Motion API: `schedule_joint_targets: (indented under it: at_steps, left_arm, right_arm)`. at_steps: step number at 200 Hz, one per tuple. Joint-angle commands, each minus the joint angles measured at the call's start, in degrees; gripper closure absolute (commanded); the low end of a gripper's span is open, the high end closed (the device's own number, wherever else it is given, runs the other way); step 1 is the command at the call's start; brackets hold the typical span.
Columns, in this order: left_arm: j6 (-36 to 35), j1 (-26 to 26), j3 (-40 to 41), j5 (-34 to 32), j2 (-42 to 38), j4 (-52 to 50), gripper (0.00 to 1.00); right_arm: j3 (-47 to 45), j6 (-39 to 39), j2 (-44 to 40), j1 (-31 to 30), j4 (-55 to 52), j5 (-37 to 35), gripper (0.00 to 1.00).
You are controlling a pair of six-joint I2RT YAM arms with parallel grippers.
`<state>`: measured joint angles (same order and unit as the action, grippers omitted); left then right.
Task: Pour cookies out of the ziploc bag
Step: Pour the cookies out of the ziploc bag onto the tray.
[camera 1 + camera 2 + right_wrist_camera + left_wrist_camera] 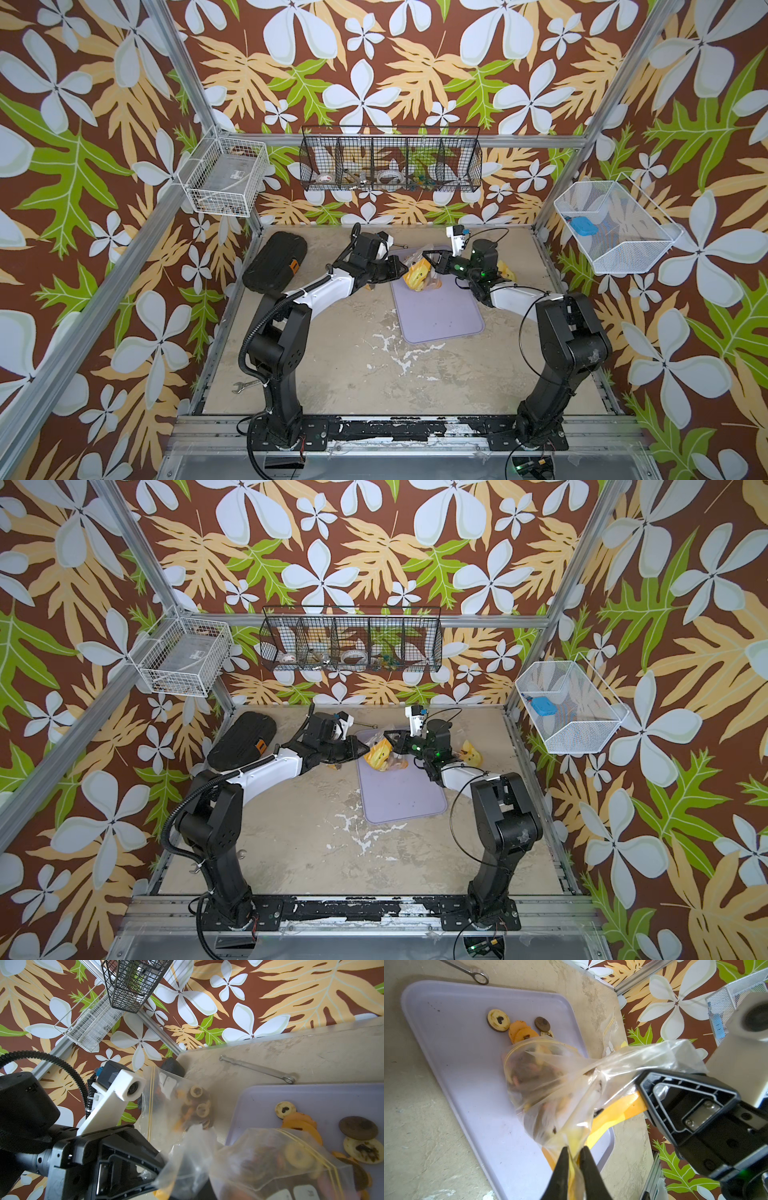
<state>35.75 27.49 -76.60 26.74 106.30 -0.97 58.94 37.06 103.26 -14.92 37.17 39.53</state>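
Observation:
The clear ziploc bag (550, 1088) hangs over the lilac tray (456, 1053), mouth down and bottom up, with many cookies still inside. My left gripper (574, 1151) is shut on one bottom corner. My right gripper (640, 1084) is shut on the other corner; in the right wrist view the bag (270, 1157) hides its jaws. A few cookies (521, 1030), cream, orange and dark brown, lie on the tray at the bag's mouth. In both top views the bag (417, 276) (380, 756) spans between the left gripper (405, 270) and the right gripper (424, 254) at the tray's far end.
A second clear bag with cookies (176, 1105) lies by the tray's far corner. A wrench (479, 977) lies behind the tray and another (247, 386) at the front left. A black case (274, 262) sits back left, a yellow bag (505, 270) right of the tray. Wire baskets hang on the walls.

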Motion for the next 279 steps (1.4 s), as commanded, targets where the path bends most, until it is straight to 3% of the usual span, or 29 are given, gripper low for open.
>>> schedule_joint_targets:
  at_steps: [1, 48, 91, 124, 150, 238, 279]
  left_arm:
    - [-0.98, 0.07, -0.73, 0.58, 0.22, -0.32, 0.94]
    - [-2.12, 0.02, -4.25, 0.38, 1.95, -2.60, 1.00]
    - [-3.29, 0.03, -7.29, 0.47, 3.69, -4.21, 1.00]
    - [-3.79, 0.07, -8.28, 0.77, 4.24, -4.80, 1.00]
    - [-3.95, 0.02, -9.00, 1.07, 4.79, -5.18, 1.00]
    - [-5.35, 0.02, -14.74, 1.93, 6.45, -9.20, 1.00]
    - [-4.75, 0.29, -16.08, 3.05, 6.47, -9.93, 1.00]
  right_arm:
    - [0.07, -0.58, -0.33, 0.01, 0.19, 0.48, 0.98]
    - [0.21, -0.87, -0.76, 0.32, -0.95, 0.47, 0.94]
    - [-2.26, -3.15, -4.84, 0.63, -3.62, -1.78, 0.60]
    - [-4.32, -5.95, -10.74, 0.75, -13.41, -10.34, 0.16]
    - [-7.48, -5.77, -14.82, 0.65, -17.91, -13.91, 0.00]
    - [-15.25, -9.36, -29.60, 0.95, -35.84, -24.81, 0.00]
    - [-18.51, -9.58, -31.98, 2.83, -36.82, -24.32, 0.00]
